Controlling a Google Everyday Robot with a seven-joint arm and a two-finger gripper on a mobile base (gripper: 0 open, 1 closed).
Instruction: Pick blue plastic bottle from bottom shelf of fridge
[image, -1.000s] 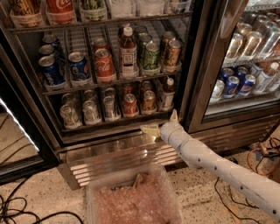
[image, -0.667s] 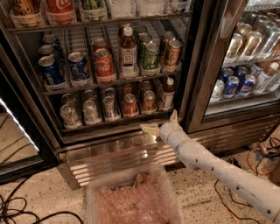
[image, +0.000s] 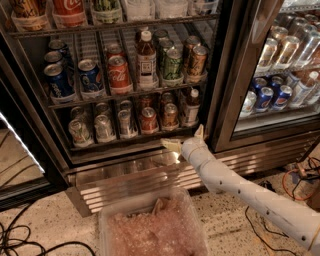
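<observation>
So here we've got the big black-framed drinks fridge (image: 226, 75). The blue plastic bottle (image: 190, 107) (small, clear, white screw cap, dark contents, pale label) stands upright at the right end of the bottom shelf (image: 125, 141), the lowest dark wire rack. It's just beside a brownish can (image: 169, 116), and a row of silver and red cans runs off to the left.

Our white two-finger gripper (image: 186, 139) sits in front of the shelf's rail, a bit below the bottle and not touching it. We can see the fingers spread apart and empty: one points left along the rail, the other points up toward the bottle's base. The white arm (image: 240, 192) comes in from the lower right, crossing the ribbed stainless-steel grille (image: 125, 184).

One rack up we spot the taller white-capped bottle of brown drink (image: 146, 60) and a red cola can (image: 119, 75). On the floor below there's a clear plastic tub (image: 106, 225) of pinkish stuff.
</observation>
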